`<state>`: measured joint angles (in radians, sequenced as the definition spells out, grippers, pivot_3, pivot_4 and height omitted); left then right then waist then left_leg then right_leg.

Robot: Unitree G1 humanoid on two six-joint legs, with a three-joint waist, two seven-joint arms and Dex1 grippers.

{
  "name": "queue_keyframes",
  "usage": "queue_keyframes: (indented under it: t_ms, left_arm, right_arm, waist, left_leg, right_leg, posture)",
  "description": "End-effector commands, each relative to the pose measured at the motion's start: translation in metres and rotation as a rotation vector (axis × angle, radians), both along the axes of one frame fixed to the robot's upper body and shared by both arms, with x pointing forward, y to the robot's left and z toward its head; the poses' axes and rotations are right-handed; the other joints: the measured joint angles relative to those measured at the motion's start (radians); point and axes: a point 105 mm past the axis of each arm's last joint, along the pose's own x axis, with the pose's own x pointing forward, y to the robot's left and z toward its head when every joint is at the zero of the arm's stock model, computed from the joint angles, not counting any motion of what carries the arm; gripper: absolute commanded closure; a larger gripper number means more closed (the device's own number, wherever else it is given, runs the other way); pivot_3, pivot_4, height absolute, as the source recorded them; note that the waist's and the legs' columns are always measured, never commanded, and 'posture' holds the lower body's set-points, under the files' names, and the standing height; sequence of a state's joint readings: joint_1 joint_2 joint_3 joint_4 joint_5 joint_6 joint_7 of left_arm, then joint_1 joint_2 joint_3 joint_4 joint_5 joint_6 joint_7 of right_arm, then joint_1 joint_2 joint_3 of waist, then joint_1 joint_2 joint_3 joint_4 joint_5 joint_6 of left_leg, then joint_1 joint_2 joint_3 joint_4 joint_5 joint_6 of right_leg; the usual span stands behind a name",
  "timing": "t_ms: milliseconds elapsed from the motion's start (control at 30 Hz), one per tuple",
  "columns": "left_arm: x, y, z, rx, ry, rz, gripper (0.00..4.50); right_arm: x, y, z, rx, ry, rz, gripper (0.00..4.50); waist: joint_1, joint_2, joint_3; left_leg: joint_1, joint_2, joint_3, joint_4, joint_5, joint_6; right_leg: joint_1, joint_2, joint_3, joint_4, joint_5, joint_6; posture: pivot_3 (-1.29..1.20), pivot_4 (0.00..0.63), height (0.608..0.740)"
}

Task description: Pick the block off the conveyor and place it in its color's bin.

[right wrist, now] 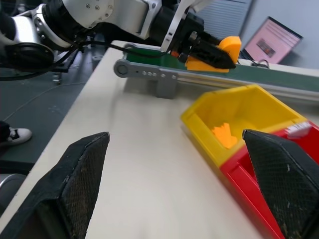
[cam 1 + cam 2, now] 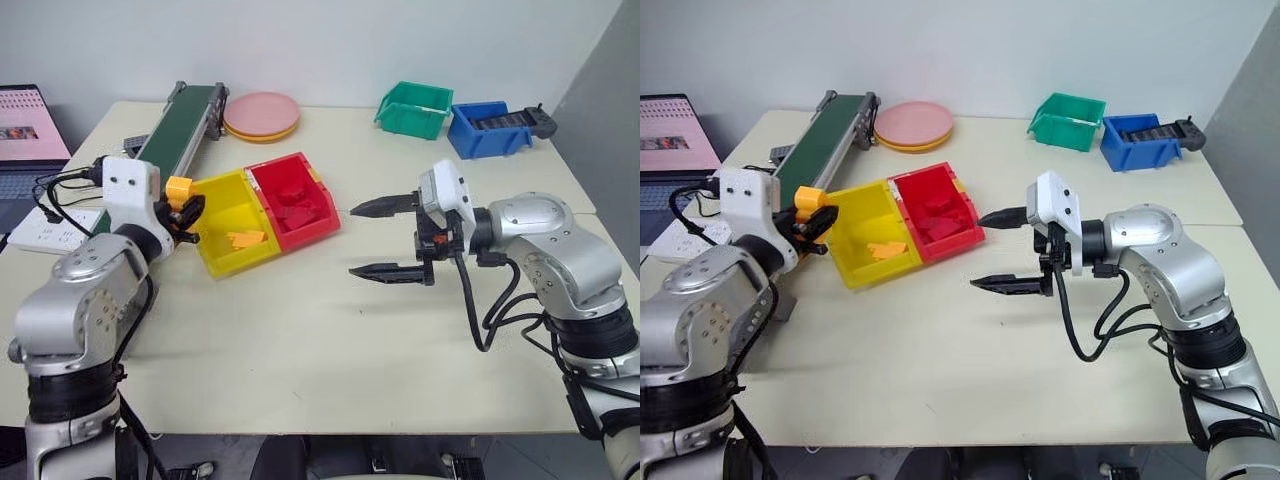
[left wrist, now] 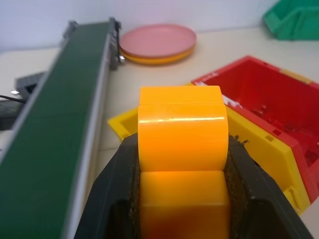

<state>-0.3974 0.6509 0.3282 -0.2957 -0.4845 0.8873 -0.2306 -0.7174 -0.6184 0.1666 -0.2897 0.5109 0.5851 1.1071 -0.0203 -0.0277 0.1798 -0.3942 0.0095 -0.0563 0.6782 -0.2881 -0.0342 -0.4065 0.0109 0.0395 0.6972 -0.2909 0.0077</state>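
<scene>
Left pincer (image 2: 186, 212) clamps the glossy yellow-orange block (image 3: 180, 149), rounded stepped top poking past its fingertips. Yellow bin (image 2: 222, 192) just ahead. Right pincer (image 2: 385, 240) gapes wide, empty.

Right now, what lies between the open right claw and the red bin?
Bare tabletop; the head views show nothing between the right claw and the red bin.

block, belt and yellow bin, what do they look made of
Block: likely hard plastic, glossy orange-yellow, with a bright highlight along its edge. It sits in the shut left gripper.
Belt: dark green, matte, no glare; probably rubber or coated fabric, with grey metal-looking rails.
Yellow bin: moulded plastic by the look, smooth with a mild sheen and thin walls.
</scene>
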Motion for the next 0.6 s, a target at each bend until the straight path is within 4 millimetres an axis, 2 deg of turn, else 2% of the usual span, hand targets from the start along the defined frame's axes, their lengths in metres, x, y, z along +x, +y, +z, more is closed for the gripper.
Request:
queue_keyframes:
  t_ms: [33,267,333,367,533,600]
  left_arm:
    - [0.018,-0.007,0.01,0.024,-0.058,-0.018,2.97]
    - [0.029,-0.014,0.003,0.016,-0.057,-0.052,2.97]
    - [0.03,-0.016,0.003,0.012,-0.062,-0.066,2.27]
    - [0.03,-0.017,0.003,0.014,-0.064,-0.074,2.24]
    - [0.029,-0.02,0.005,0.022,-0.076,-0.087,1.24]
    - [0.028,-0.02,0.007,0.026,-0.083,-0.085,1.24]
  right_arm:
    - [-0.006,-0.008,0.014,0.017,-0.053,-0.036,0.0]
    - [-0.008,-0.015,0.011,0.007,-0.058,-0.072,0.0]
    - [-0.008,-0.015,0.011,0.008,-0.058,-0.074,0.0]
    - [-0.009,-0.015,0.012,0.008,-0.059,-0.074,0.0]
    - [-0.009,-0.015,0.011,0.01,-0.057,-0.076,0.0]
    - [-0.009,-0.015,0.011,0.011,-0.058,-0.076,0.0]
  waist:
    - [-0.009,0.0,0.0]
    - [-0.006,0.0,0.0]
    - [-0.006,0.0,0.0]
    - [-0.006,0.0,0.0]
    - [-0.006,0.0,0.0]
    - [-0.006,0.0,0.0]
  left_leg:
    - [0.0,0.0,0.001,0.0,0.0,0.0]
    - [-0.001,-0.001,0.001,0.001,0.0,0.0]
    - [-0.001,-0.001,0.0,0.001,0.0,0.0]
    - [-0.001,0.0,0.0,0.001,0.0,0.0]
    - [-0.001,0.0,0.0,0.001,0.0,0.0]
    - [-0.001,0.0,0.0,0.001,0.0,0.0]
  right_leg:
    - [0.0,0.0,0.001,0.0,0.0,0.0]
    - [0.0,0.0,0.001,-0.001,0.0,0.0]
    - [0.0,0.0,0.001,0.0,0.0,0.0]
    - [0.0,0.0,0.0,0.0,0.0,0.0]
    - [0.0,0.0,0.0,0.0,0.0,0.0]
    - [0.0,0.0,0.0,0.0,0.0,0.0]
  posture:
    - [0.0,0.15,0.74]
    - [0.0,0.15,0.74]
    - [0.0,0.15,0.74]
    - [0.0,0.15,0.74]
    - [0.0,0.15,0.74]
    - [0.0,0.15,0.74]
